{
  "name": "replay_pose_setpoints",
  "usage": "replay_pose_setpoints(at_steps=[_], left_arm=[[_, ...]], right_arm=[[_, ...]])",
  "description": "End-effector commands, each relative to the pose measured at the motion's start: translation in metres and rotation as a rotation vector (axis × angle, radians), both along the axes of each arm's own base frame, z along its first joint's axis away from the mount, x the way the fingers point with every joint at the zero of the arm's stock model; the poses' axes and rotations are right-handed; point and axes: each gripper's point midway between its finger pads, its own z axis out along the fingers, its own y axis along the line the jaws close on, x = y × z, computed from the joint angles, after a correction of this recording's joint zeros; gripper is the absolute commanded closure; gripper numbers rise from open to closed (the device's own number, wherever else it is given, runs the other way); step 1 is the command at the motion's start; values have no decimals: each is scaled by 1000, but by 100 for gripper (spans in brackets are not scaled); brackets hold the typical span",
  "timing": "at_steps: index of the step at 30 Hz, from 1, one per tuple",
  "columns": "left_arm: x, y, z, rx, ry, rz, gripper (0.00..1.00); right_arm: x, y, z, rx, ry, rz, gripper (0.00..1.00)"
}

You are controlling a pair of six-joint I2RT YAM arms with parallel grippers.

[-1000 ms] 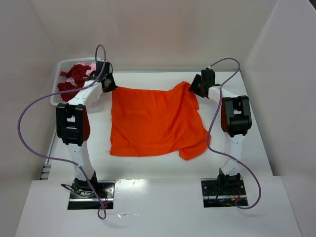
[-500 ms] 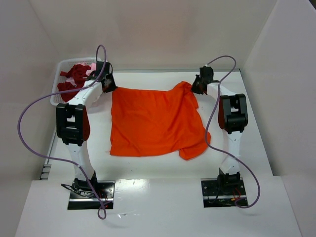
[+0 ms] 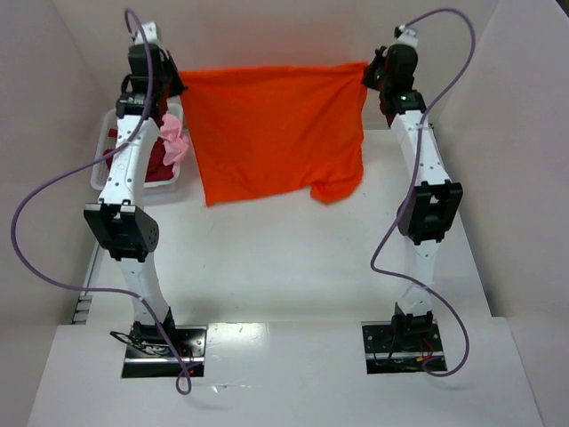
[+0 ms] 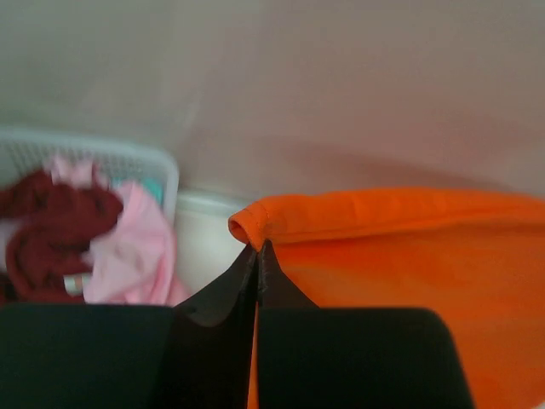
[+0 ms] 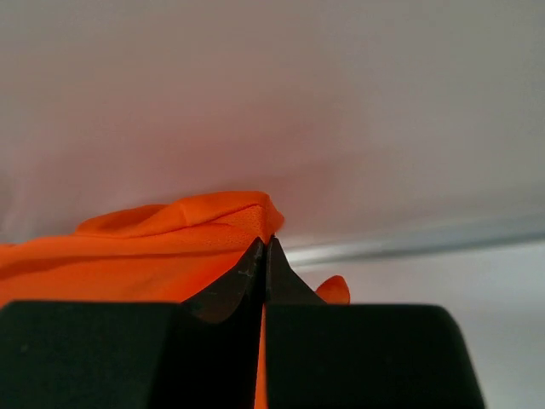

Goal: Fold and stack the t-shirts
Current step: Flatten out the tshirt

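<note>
The bright orange t-shirt point(image 3: 271, 129) hangs stretched in the air between both arms, its lower edge dangling above the table's far half. My left gripper point(image 3: 174, 82) is shut on the shirt's left top corner point(image 4: 247, 226), my right gripper point(image 3: 369, 76) shut on the right top corner point(image 5: 255, 213). In each wrist view the black fingers meet with orange cloth pinched between them. A dark red t-shirt point(image 4: 51, 230) and a pale pink t-shirt point(image 4: 128, 251) lie bunched in the white mesh basket point(image 4: 162, 166) at the far left.
The basket point(image 3: 102, 173) stands by the left wall behind the left arm, with pink cloth point(image 3: 173, 138) spilling over its rim. White walls enclose the table point(image 3: 284, 258) on three sides. Purple cables loop from both arms.
The right gripper shut on the shirt's far right corner. Both arms then rose, lifting the orange shirt off the table until it hangs spread between them.
</note>
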Motion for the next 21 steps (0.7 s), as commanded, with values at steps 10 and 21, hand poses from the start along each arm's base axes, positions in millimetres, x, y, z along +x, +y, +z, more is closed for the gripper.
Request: replay_pose_setpoints(at_steps=[10,21], left_arm=[[-79,-34,71,66,-91,-119,100],[-218,-68,-91,-115,353,-230,100]], right_arm=[[-166,-40,112,-44,-202,-97,99],[-325,-14,-60,207,273,-14,97]])
